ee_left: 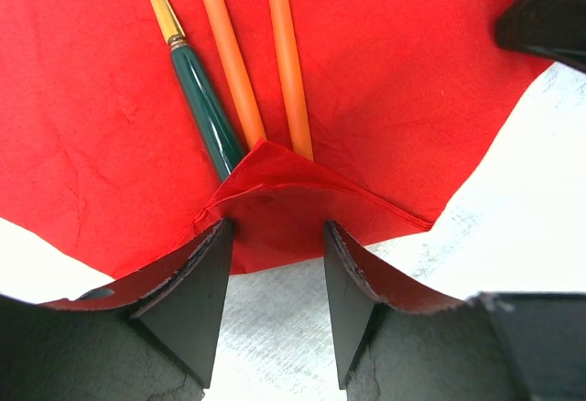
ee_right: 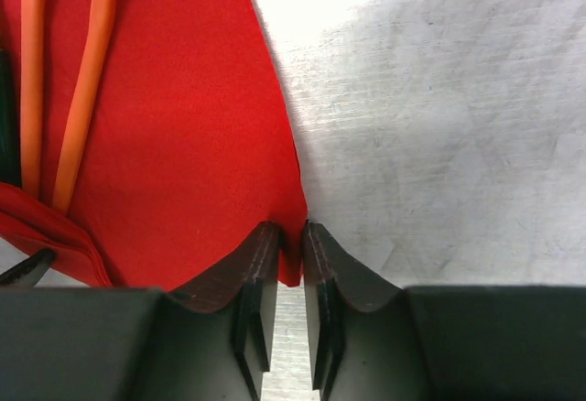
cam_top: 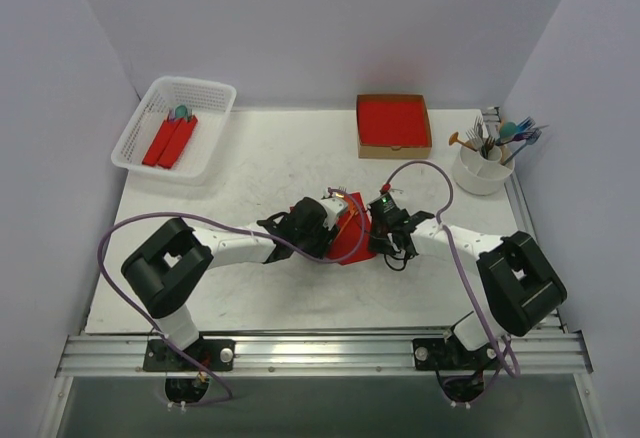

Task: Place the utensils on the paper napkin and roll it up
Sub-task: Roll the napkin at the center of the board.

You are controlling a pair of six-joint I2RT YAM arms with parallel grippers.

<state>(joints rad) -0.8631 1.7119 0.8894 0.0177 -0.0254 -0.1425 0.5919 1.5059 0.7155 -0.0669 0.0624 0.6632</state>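
Right gripper (ee_right: 291,234) up close, jaws nipping the paper napkin (ee_right: 183,163) edge on the table (ee_right: 439,126), left gripper (ee_left: 275,236) spread astride its folded corner, utensils (ee_left: 233,71) lying on the red sheet, ends tucked under the fold.

High over the near edge of the table (cam_top: 250,168), we look down and forward, the napkin (cam_top: 350,246) mid-frame. Our two wrist views crouch close at the napkin's opposite corners (facing inward), both catching its orange handles (ee_left: 229,62).
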